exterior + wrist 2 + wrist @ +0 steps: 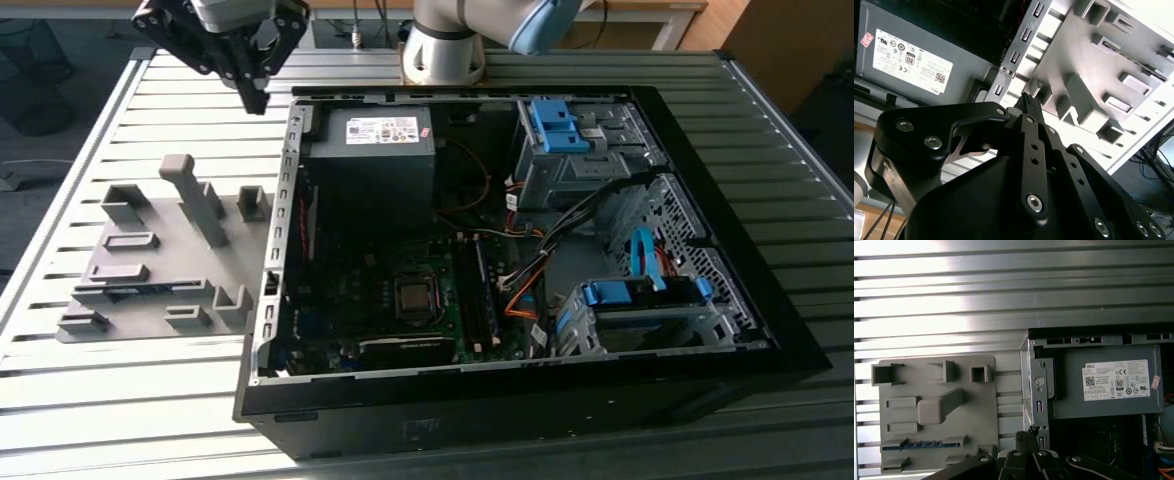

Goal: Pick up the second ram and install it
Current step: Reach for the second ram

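The second ram (pixel 921 444) lies in a long slot of the grey fixture plate (pixel 981 405), where its blue sticker shows. In the exterior view the ram (pixel 134 289) sits near the front of the plate (pixel 160 225), on the table to the view's left of the open computer case (pixel 747 250). My gripper (pixel 254 100) hangs above the table by the case's back corner, far from the ram. Both wrist views show its black fingertips (pixel 1027 98) (pixel 1026 434) pressed together with nothing between them. The long memory slots (pixel 483 290) run along the motherboard inside the case.
The power supply (pixel 374 150) fills the case's back corner, close to my gripper. Blue drive cages (pixel 561 125) (pixel 641 295) and loose cables lie on the exterior view's right. Upright grey blocks (pixel 194 200) rise from the fixture plate. The table (pixel 134 400) is ribbed metal.
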You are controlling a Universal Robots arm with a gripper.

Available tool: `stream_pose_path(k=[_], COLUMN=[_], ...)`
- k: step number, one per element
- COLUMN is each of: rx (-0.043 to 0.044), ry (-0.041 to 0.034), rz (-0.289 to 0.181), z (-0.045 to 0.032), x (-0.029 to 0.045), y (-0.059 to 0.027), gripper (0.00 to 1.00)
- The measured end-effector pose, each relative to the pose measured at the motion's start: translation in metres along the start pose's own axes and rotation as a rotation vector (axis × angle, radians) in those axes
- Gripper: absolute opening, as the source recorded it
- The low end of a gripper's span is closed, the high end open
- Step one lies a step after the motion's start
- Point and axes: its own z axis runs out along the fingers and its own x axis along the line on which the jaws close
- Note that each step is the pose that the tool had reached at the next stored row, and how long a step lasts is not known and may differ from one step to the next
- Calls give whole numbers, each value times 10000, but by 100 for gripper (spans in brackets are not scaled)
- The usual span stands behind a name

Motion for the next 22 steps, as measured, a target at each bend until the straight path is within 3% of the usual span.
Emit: stream_pose_path(k=[5, 11, 19, 22], rx=[-1, -1, 5, 20], ry=[-1, 0, 17, 45], rz=[1, -1, -1, -1], z=[1, 10, 37, 54], x=[144, 264, 386, 484], y=[-11, -25, -145, -168], gripper=[11, 11, 11, 11])
